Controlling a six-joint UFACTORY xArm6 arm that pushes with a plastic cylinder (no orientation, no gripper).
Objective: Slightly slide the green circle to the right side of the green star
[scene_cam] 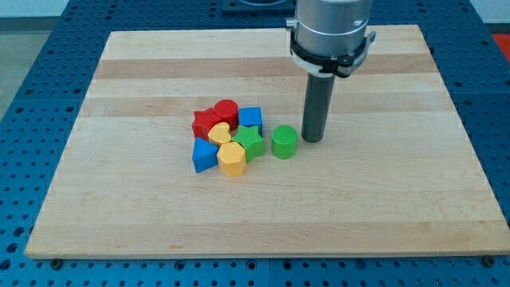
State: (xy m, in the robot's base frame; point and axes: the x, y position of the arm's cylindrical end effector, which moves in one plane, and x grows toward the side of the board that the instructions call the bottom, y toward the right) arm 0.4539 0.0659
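Observation:
The green circle [284, 142] stands on the wooden board, just to the right of the green star [250, 143], with a small gap between them. The green star sits at the right edge of a tight cluster of blocks. My tip [312, 139] rests on the board just to the right of the green circle, close to it or touching it. The rod rises from there to the arm's grey body at the view's top.
The cluster left of the green star holds a red star [207, 123], a red circle [226, 111], a blue cube [250, 118], a yellow heart [220, 132], a yellow hexagon [231, 159] and a blue triangle [205, 155]. The wooden board [159, 72] lies on a blue perforated table.

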